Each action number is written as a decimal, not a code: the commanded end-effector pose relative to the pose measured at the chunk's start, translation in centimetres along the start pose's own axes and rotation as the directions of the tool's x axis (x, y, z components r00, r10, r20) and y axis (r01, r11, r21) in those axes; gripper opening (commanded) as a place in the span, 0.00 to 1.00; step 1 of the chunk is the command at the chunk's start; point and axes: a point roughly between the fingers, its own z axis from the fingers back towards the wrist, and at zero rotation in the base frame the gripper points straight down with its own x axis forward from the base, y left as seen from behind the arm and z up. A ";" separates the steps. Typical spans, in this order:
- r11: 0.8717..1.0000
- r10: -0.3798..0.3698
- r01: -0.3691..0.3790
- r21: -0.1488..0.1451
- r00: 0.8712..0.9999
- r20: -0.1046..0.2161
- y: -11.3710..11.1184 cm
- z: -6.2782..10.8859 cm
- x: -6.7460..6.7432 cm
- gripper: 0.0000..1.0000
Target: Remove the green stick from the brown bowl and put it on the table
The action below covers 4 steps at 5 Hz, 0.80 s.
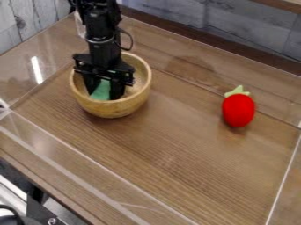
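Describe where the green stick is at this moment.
In the camera view, the green stick is left of centre, inside the brown bowl, with the gripper right over it.

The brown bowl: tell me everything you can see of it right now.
The brown bowl is round, light tan and looks wooden, with thick walls and a smooth rim. It sits upright, open side up, on the left part of the dark wood-grain table. The gripper reaches down into it from above, and the green stick lies inside, partly hidden. Whether the gripper touches the bowl's wall, I cannot tell.
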 end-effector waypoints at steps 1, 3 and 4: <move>0.999 -0.051 0.051 0.009 0.997 0.062 -0.1 1.9 0.2 0.00; 0.995 0.101 -0.100 -0.013 0.992 0.081 -1.0 3.7 0.1 0.00; 0.978 0.207 -0.205 -0.030 0.973 0.105 -1.6 5.8 0.2 0.00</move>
